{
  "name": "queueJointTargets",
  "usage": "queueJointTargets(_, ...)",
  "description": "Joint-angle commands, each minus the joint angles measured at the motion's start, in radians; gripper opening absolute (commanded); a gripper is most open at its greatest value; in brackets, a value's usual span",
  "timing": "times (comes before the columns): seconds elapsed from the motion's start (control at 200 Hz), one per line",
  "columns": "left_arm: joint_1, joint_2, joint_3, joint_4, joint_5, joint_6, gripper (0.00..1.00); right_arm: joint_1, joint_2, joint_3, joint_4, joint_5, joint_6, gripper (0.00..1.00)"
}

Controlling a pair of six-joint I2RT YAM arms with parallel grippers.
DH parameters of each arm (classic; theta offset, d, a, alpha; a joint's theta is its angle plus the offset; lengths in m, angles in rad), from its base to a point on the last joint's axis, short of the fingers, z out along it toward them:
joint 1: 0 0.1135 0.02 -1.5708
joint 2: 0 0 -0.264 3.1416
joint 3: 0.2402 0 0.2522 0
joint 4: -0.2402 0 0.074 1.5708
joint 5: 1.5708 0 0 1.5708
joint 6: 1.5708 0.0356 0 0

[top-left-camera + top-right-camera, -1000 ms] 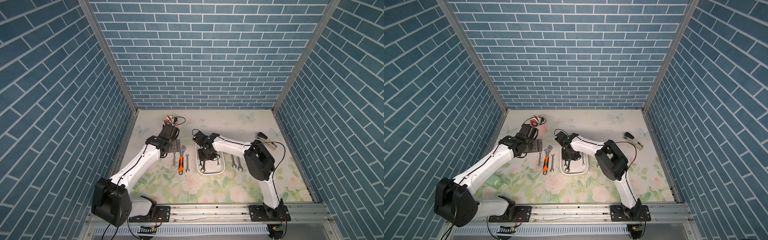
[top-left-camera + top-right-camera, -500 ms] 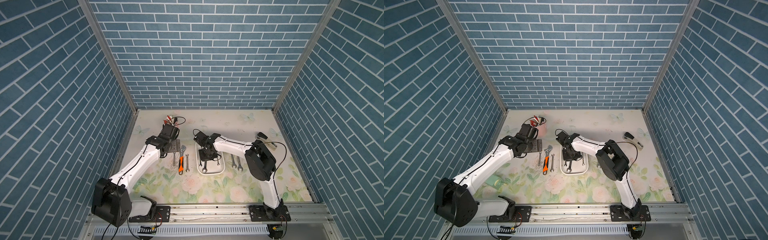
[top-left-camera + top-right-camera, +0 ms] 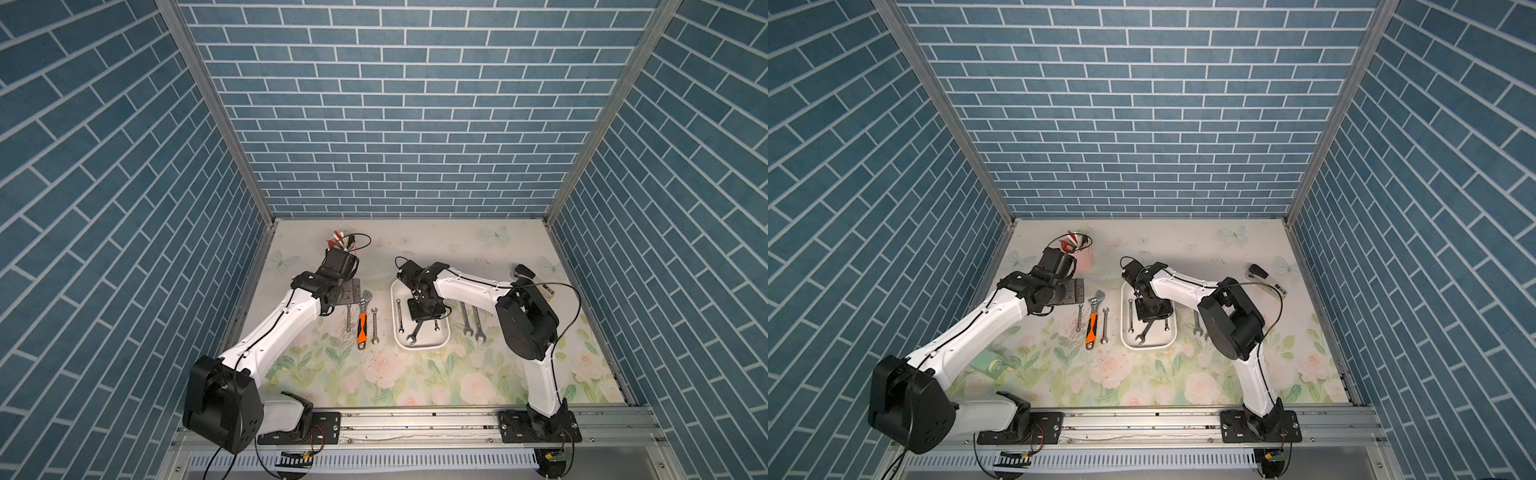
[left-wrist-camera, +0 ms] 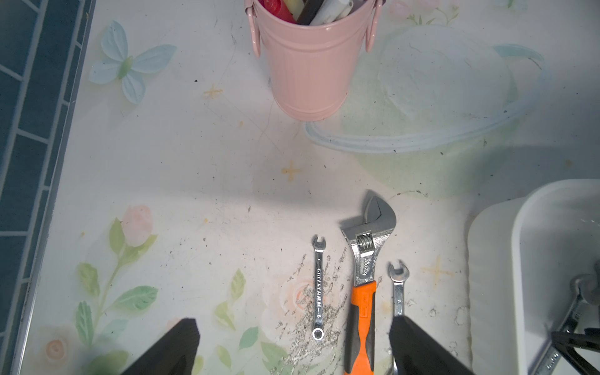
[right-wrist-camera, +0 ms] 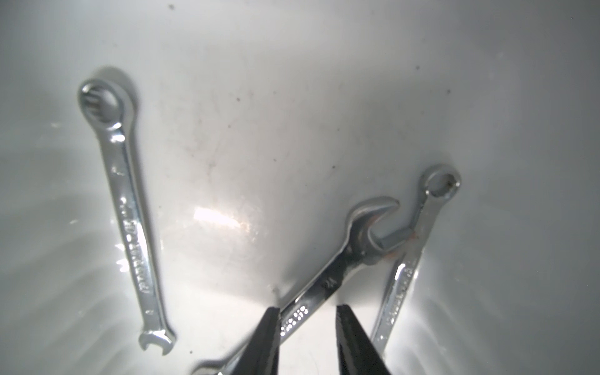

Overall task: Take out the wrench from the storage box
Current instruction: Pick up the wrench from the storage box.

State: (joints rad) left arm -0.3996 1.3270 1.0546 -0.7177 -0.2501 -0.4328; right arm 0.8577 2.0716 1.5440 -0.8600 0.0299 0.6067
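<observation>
Little differs from the earlier frames. The right gripper (image 3: 424, 321) has moved a little to the right inside the storage box (image 3: 434, 341), centre-right in both top views. The wrench (image 5: 331, 276) lies at a clearer slant than before on the box floor. In the right wrist view that gripper's black fingers (image 5: 264, 337) straddle the wrench's shaft. They are partly open, with white floor showing beside one finger, so nothing is clamped. The left gripper (image 4: 292, 321) is unmoved, spread wide above the table (image 4: 194, 162) by the orange-handled wrench (image 4: 362, 305). The wrench's lower end is cut off at the bottom edge of the frame. In the top views the right gripper covers the middle of the box. In a top view the left wrist hides part of the pink cup (image 3: 1086, 262).
</observation>
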Motion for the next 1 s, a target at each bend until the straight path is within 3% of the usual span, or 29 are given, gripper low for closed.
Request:
queueJointTargets(0.0, 0.003, 0.008, 0.001, -0.003, -0.008, 0.004, 0.97, -0.002, -0.026, -0.016, -0.006, -0.015, 0.041, 0.37)
queueJointTargets(0.18, 0.002, 0.011, -0.004, -0.003, -0.009, 0.009, 0.97, -0.002, -0.016, -0.034, 0.033, -0.028, 0.072, 0.45)
queueJointTargets(0.34, 0.004, 0.016, -0.008, 0.000, -0.004, 0.009, 0.97, -0.003, 0.009, -0.027, 0.054, -0.033, 0.082, 0.45)
queueJointTargets(0.685, 0.003, 0.012, -0.007, -0.009, -0.019, 0.012, 0.97, -0.002, 0.055, 0.010, 0.044, 0.006, 0.012, 0.19)
queueJointTargets(0.995, 0.003, 0.010, -0.004, -0.012, -0.018, 0.008, 0.97, 0.000, 0.048, 0.049, 0.017, 0.001, -0.044, 0.14)
